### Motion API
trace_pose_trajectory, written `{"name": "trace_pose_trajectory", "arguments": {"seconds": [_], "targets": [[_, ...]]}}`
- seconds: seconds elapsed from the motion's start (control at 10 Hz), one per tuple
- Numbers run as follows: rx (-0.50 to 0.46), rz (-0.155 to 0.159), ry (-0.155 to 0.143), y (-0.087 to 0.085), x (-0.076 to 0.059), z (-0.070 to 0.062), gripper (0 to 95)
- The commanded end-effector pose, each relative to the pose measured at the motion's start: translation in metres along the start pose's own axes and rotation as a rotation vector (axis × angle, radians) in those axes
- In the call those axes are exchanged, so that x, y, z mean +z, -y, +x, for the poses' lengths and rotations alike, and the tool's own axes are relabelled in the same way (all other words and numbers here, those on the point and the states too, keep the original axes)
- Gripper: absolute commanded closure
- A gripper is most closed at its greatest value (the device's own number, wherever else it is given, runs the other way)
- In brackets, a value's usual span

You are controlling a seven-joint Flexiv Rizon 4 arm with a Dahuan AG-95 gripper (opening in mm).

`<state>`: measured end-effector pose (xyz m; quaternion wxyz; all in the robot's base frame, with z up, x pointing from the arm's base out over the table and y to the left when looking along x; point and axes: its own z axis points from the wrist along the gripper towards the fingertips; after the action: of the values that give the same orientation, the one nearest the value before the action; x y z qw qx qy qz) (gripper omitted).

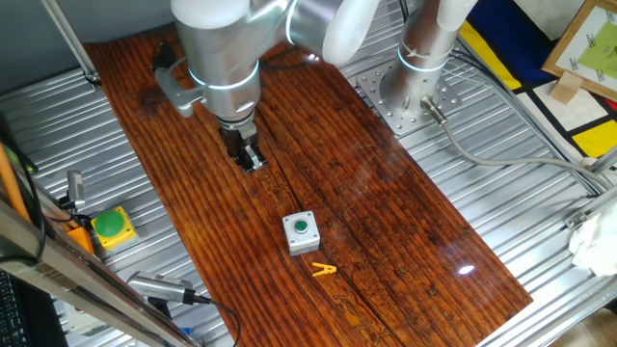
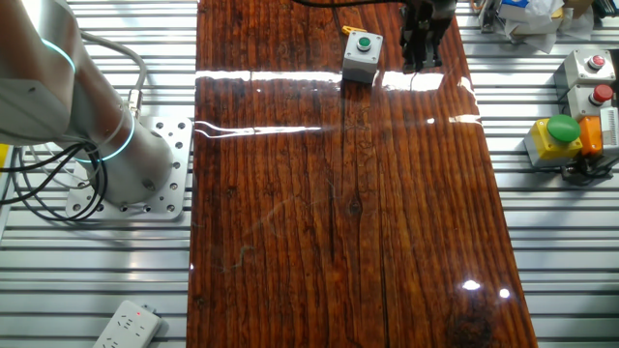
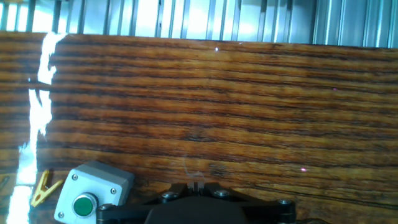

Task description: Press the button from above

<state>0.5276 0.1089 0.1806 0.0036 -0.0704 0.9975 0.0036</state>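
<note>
Dark striped wooden table (image 1: 386,212), glossy, set on ribbed metal.
Small square light-grey box with round green button (image 1: 301,232) rests on it; yellow plastic clothespin (image 1: 325,270) lies just beside.

No readable text, label or number anywhere.

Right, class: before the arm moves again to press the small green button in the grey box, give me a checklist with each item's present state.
1. Button facing up, uncovered: ok.
2. Gripper directly above the button: not ok, it sits off to one side.
3. Yellow clothespin clear of the button top: ok, it lies beside the box.
4. Box flat on the wooden board: ok.
5. Fingers open or shut: shut.
</note>
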Motion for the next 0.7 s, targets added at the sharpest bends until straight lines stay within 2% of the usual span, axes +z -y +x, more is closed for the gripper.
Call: {"name": "trace_pose_trajectory", "arguments": {"seconds": [0.1,0.4,0.7], "targets": [[0.048,-0.007,0.002,-0.002,-0.001,-0.001,95.0],[0.132,-0.011,0.005,-0.021,-0.002,-0.003,95.0],[0.139,-0.018,0.026,-0.033,0.003,0.0,95.0]]}}
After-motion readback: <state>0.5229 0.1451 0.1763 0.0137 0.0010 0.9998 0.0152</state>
